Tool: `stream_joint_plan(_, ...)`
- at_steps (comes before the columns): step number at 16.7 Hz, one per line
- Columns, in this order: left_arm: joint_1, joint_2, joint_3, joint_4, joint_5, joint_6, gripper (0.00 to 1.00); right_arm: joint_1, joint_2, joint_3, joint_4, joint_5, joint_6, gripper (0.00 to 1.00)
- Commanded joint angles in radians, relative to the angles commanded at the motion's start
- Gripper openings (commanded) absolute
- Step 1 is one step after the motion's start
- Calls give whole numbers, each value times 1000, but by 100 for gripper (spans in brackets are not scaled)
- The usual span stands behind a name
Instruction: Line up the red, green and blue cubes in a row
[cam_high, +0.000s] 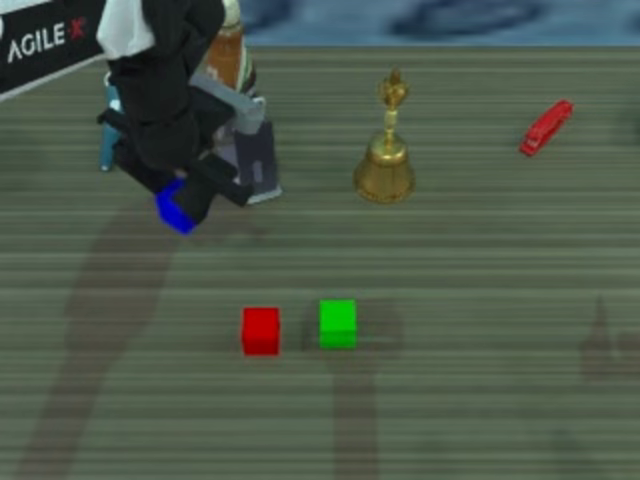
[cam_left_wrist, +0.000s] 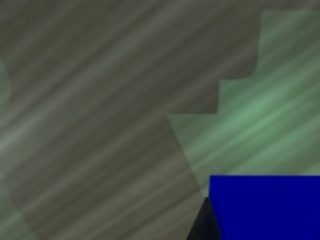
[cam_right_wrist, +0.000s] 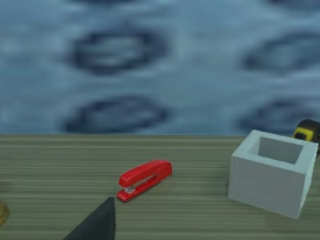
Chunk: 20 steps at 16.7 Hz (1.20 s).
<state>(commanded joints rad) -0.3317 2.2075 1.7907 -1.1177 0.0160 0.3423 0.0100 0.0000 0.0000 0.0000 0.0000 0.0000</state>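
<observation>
Left arm: over the table's upper left in the top view, casting a long shadow toward the near edge.
Left gripper (cam_high: 180, 205): fingers clamped on the blue cube, raised clear of the tabletop.
Blue cube (cam_high: 175, 212): held at the gripper tip, up and left of the red cube, well apart from it; left wrist view shows it (cam_left_wrist: 265, 207) large against the wood grain with one dark finger (cam_left_wrist: 204, 222) beside it.
Red cube (cam_high: 261, 330): on the table, lower centre, flat.
Green cube (cam_high: 338, 323): just right of the red cube, a narrow gap between them, roughly level in a row.
Bell (cam_high: 386, 150): brass, upright, mid-table behind the two cubes.
Stapler (cam_high: 546, 127): red, far right rear of the table, lying at a slant; seen also in the right wrist view (cam_right_wrist: 145, 180).
Grey box (cam_right_wrist: 273, 172): open-topped, near the stapler in the right wrist view; a yellow-black object (cam_right_wrist: 308, 133) peeks behind it.
Right gripper: only a dark finger tip (cam_right_wrist: 97, 222) shows in its own wrist view; spacing of fingers cannot be told.
</observation>
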Motion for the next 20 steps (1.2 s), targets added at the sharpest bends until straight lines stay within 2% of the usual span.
stream_joint_plan(4, -26, 21, 27, -12, -2, -30, 0, 0, 0, 0, 0, 0, 0, 100)
stream_joint_plan(7, -96, 73, 119, -58, -7, -154, 0, 0, 0, 0, 0, 0, 0, 100)
stream_joint_plan(10, -196, 142, 240, -124, -13, -370, 0, 0, 0, 0, 0, 0, 0, 100)
stream_joint_plan(16, -421, 280, 496, -270, -26, -936, 0, 0, 0, 0, 0, 0, 0, 100)
stream_joint_plan(20, -531, 324, 620, -327, -35, -1166, 0, 0, 0, 0, 0, 0, 0, 100)
